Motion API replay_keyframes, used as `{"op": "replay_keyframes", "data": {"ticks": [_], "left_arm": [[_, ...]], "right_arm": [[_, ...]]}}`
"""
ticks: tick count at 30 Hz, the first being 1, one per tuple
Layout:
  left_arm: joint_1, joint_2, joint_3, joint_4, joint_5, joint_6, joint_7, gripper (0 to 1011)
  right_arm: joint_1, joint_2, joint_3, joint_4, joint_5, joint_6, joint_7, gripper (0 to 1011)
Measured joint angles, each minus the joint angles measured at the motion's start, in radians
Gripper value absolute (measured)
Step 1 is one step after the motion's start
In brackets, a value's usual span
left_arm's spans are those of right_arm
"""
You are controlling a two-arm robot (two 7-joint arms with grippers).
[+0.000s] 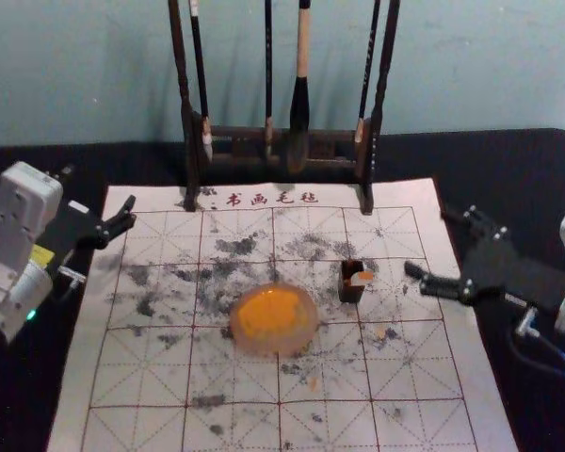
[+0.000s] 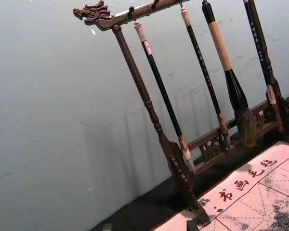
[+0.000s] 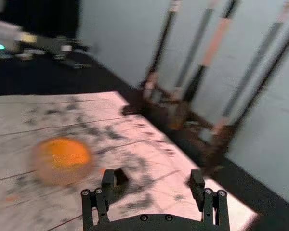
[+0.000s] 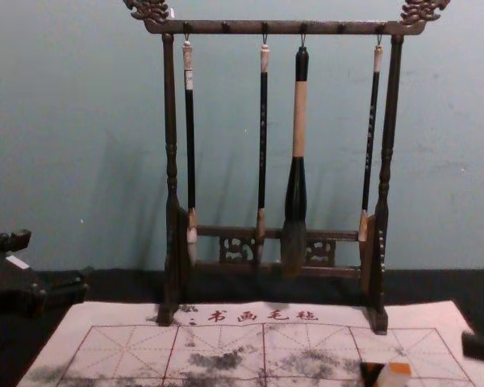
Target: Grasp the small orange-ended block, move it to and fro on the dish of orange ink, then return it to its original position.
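Ready for grasping

The orange-ended block (image 1: 361, 279) is set right of the ink dish (image 1: 274, 318), apparently for easy dipping. Farther right, the right hand (image 1: 428, 243) is spread, likely for gripping; left of the dish, the left hand (image 4: 53, 262) is parked, spread.

Over the mat (image 1: 405, 306), room to pass opens at the block's (image 1: 362, 279) six o'clock; the dark piece (image 1: 347, 288) crowds nine, the dish (image 1: 304, 337) eight, the brush rack (image 1: 366, 193) twelve.
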Motion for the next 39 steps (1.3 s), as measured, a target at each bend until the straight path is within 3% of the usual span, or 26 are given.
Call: {"op": "replay_keyframes", "data": {"ticks": [7, 9, 15, 25, 32, 39], "left_arm": [[0.0, 0.0, 0.0, 0.0, 0.0, 0.0, 0.0, 1001], [0.0, 0.0, 0.0, 0.0, 0.0, 0.0, 0.0, 1001], [0.0, 0.0, 0.0, 0.0, 0.0, 0.0, 0.0, 1002], [0.0, 0.0, 0.0, 0.0, 0.0, 0.0, 0.0, 1001], [0.0, 0.0, 0.0, 0.0, 0.0, 0.0, 0.0, 1001], [0.0, 0.0, 0.0, 0.0, 0.0, 0.0, 0.0, 1001]], "right_arm": [[0.064, 0.005, -0.052, 0.061, -0.006, -0.029, 0.201, 1000], [0.073, 0.001, -0.058, 0.07, -0.011, -0.031, 0.217, 1000], [0.175, -0.052, -0.106, 0.175, -0.055, -0.062, 0.35, 1000], [0.273, -0.129, -0.144, 0.29, -0.115, -0.087, 0.391, 1000], [0.309, -0.163, -0.156, 0.335, -0.156, -0.069, 0.357, 1000], [0.326, -0.185, -0.157, 0.36, -0.165, -0.056, 0.344, 1000]]}}
